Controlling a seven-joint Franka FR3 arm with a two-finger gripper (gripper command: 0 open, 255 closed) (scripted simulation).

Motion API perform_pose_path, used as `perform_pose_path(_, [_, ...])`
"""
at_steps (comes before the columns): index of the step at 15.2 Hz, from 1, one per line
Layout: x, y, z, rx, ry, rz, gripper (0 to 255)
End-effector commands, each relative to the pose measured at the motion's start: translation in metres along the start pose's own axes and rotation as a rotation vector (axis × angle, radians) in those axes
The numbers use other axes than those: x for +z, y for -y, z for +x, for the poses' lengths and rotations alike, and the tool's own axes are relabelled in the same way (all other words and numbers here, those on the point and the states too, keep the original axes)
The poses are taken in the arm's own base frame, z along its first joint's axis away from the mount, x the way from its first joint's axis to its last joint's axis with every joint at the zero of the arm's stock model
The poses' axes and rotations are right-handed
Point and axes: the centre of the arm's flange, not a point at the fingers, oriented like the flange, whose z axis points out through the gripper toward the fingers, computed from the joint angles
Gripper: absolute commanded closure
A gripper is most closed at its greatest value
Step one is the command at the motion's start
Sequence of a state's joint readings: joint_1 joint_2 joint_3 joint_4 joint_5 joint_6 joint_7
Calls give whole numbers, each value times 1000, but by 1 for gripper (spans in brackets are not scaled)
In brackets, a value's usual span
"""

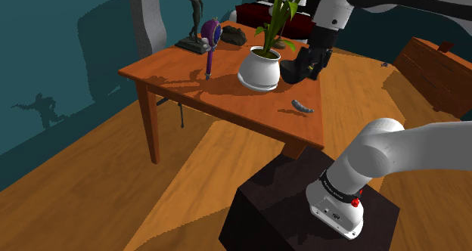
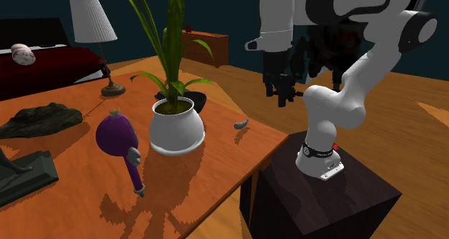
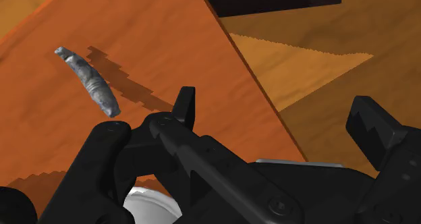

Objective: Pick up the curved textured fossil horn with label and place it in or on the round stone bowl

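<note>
The fossil horn (image 1: 301,106) (image 2: 240,122) (image 3: 88,81) is a small grey curved piece with ridges. It lies flat on the orange wooden table (image 1: 189,75) close to the edge nearest the stand. A dark round bowl (image 2: 197,100) (image 1: 290,75) sits just behind the white pot. My gripper (image 2: 279,95) (image 1: 306,66) (image 3: 276,118) hangs in the air above the table's edge, open and empty. The horn is off to one side of its fingers (image 3: 185,108) and lower down, untouched. The gripper is also clear of the bowl.
A white pot (image 1: 259,69) (image 2: 176,127) with a tall green plant stands mid-table beside the bowl. A purple handled object (image 2: 119,140), a dark statue (image 1: 195,19), a dark rock (image 2: 39,119) and a lamp (image 2: 93,29) occupy the table's far parts. The black stand (image 2: 324,201) is beside the table.
</note>
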State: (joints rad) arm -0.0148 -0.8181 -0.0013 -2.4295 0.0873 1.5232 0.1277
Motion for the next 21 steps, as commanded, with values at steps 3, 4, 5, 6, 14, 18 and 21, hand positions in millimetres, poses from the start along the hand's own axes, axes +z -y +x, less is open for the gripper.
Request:
perform_pose_path(3, [18, -15, -1, -65, -6, -28, 0])
perform_pose_path(4, [26, -23, -2, -97, -9, -42, 0])
perform_pose_path(5, [35, -31, -2, -130, -12, -56, 0])
perform_pose_path(6, [43, -39, -1, -162, -15, -71, 0])
perform_pose_path(14, [107, -107, 12, -421, -40, -183, 0])
perform_pose_path(18, [136, -141, 25, -551, -52, -240, 0])
perform_pose_path(21, [154, -165, 38, -641, -61, -279, 0])
